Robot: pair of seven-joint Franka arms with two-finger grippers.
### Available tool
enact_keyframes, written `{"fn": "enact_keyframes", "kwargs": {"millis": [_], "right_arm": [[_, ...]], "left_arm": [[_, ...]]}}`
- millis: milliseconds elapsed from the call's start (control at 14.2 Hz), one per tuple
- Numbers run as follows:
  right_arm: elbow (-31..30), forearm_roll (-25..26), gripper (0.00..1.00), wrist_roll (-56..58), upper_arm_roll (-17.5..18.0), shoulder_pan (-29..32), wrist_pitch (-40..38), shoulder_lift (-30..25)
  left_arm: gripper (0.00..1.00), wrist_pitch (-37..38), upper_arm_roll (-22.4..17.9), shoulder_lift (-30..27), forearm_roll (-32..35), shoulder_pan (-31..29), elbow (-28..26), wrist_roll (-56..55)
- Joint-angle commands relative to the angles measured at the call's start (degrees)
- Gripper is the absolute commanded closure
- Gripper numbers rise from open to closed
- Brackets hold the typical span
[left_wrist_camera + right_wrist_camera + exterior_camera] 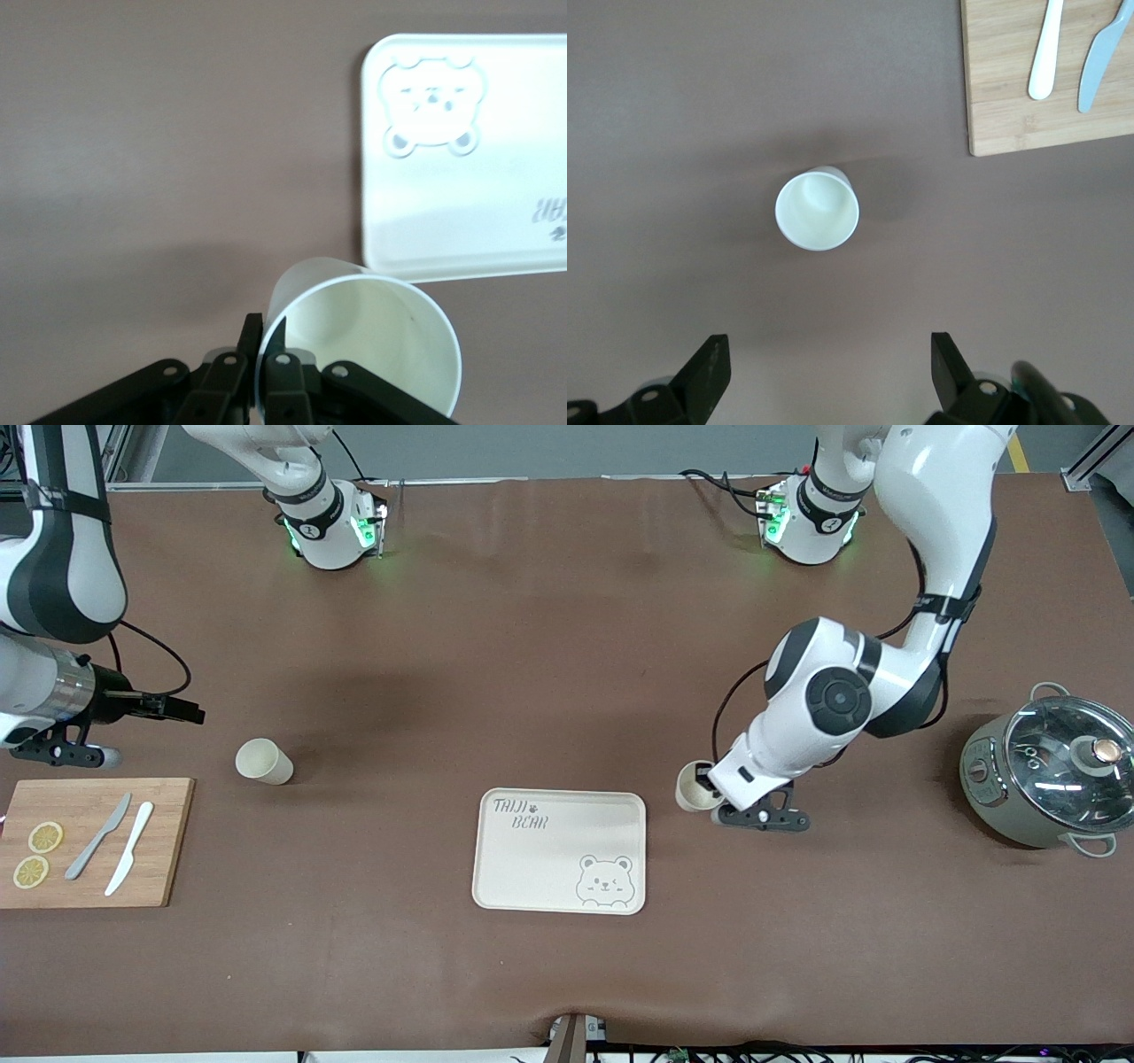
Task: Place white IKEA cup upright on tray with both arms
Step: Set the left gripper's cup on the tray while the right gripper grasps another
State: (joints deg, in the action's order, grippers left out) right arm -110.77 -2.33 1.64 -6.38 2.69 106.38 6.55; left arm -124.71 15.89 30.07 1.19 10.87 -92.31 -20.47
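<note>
A cream-white cup (694, 790) (372, 328) hangs tilted beside the tray's edge toward the left arm's end, mouth showing. My left gripper (707, 788) (268, 332) is shut on its rim, one finger inside the wall and one outside. The cream tray (532, 868) (461, 212), with its bear drawing, holds nothing. A second white cup (263, 762) (817, 210) stands upright on the brown table toward the right arm's end, its mouth facing up. That gripper is open, holds nothing and stands clear of this cup.
A wooden cutting board (168, 841) (1001, 88) with two lemon slices (37, 854) and two knives (115, 847) sits at the right arm's end. A grey-green pot with a glass lid (1054, 779) stands at the left arm's end.
</note>
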Motion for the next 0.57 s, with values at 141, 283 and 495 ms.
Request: {"fn": "enact_keyframes", "kwargs": {"millis": [141, 283, 495], "right_arm": [[-5.3, 0.1, 0.00, 2.8, 0.8, 2.1, 8.5, 0.3], [-5.6, 0.1, 0.00, 2.8, 0.8, 2.2, 10.2, 2.1], [-7.8, 0.0, 0.00, 2.8, 0.8, 2.2, 14.9, 3.8]], "left_arm": [[1.00, 3.2, -1.1, 7.3, 1.4, 4.9, 10.3, -5.3], [1.00, 3.2, -2.9, 10.1, 1.4, 7.8, 13.4, -7.6], [1.00, 3.0, -9.9, 12.7, 1.1, 15.6, 16.5, -10.5]]}}
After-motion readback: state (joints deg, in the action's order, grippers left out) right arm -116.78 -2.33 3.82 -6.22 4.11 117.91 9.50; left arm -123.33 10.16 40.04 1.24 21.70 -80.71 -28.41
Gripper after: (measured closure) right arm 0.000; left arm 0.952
